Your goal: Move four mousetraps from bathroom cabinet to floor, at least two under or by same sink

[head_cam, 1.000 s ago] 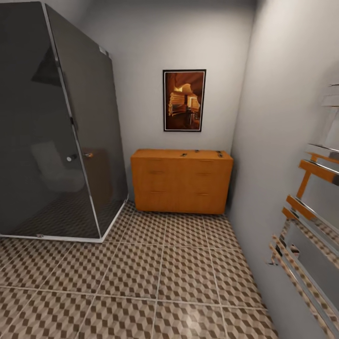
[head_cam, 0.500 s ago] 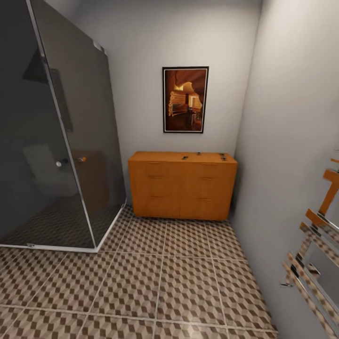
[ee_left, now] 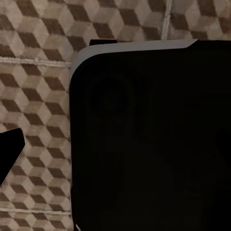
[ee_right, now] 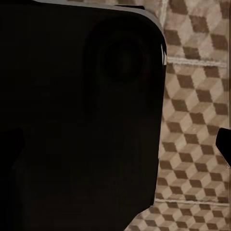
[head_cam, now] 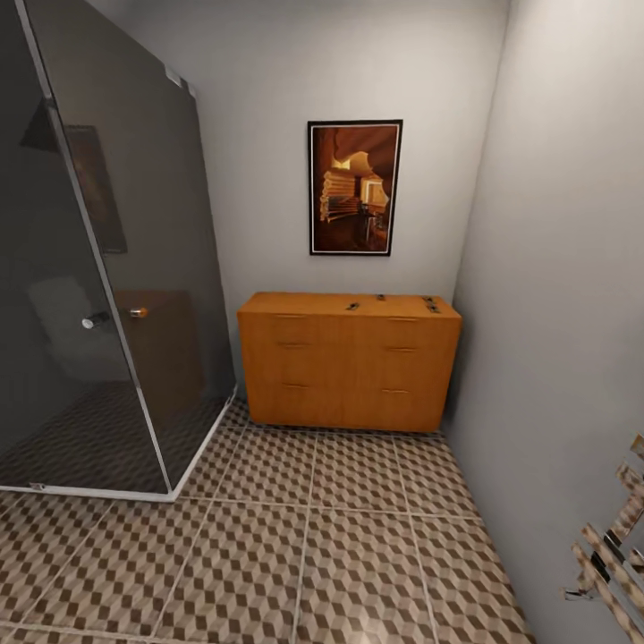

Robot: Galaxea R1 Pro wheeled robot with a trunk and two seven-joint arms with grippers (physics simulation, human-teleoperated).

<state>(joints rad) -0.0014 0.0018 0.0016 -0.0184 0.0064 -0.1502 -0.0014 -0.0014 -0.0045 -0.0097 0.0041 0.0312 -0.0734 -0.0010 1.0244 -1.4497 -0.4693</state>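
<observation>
Closer than a second earlier, the head camera had advanced toward the far wall, so the dark glass shower enclosure (head_cam: 98,268) on the left and the orange cabinet (head_cam: 349,367) beneath the framed picture (head_cam: 355,188) loomed larger, while the towel rail (head_cam: 613,555) on the right had slid almost out of view. Small dark mousetraps (head_cam: 431,305) lay on the cabinet's top toward its right end, well above the bathroom floor (head_cam: 304,537). Both wrist views looked past a black housing onto the tiles, and neither gripper's opening could be judged.
</observation>
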